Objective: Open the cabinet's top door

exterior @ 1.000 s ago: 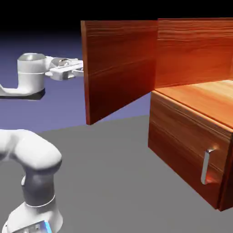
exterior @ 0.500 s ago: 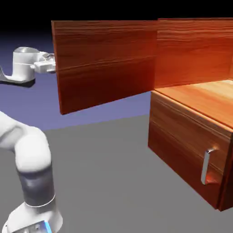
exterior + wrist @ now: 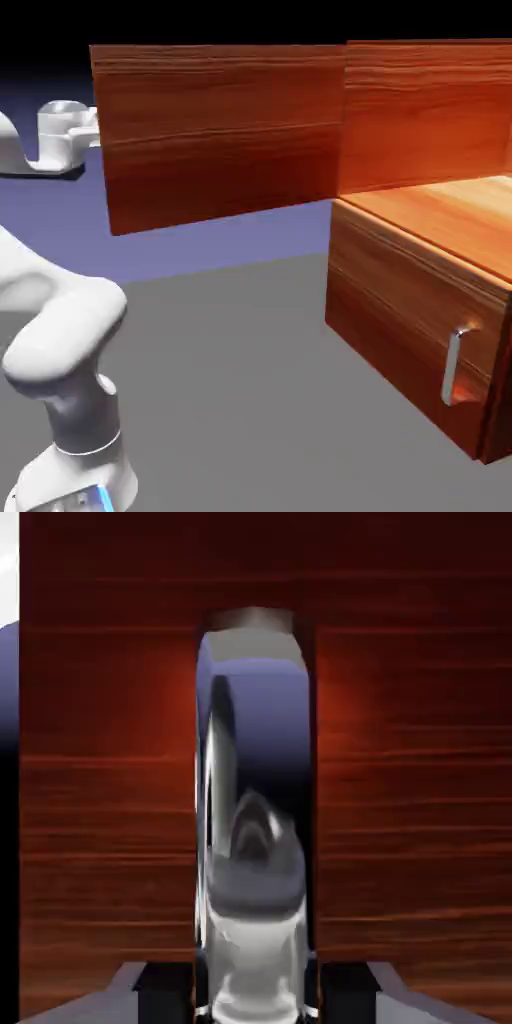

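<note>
In the hand view the claw (image 3: 256,1002) is closed on the silver handle (image 3: 253,782), one finger at each side, probably so that the door can be pulled by it. The top door (image 3: 222,135) lies right beyond the claw, swung wide from the cabinet (image 3: 415,320); its handle side is hidden outside, so I judge contact only from the hand view.

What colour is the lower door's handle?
The handle is silver, showing best in the exterior view.
</note>
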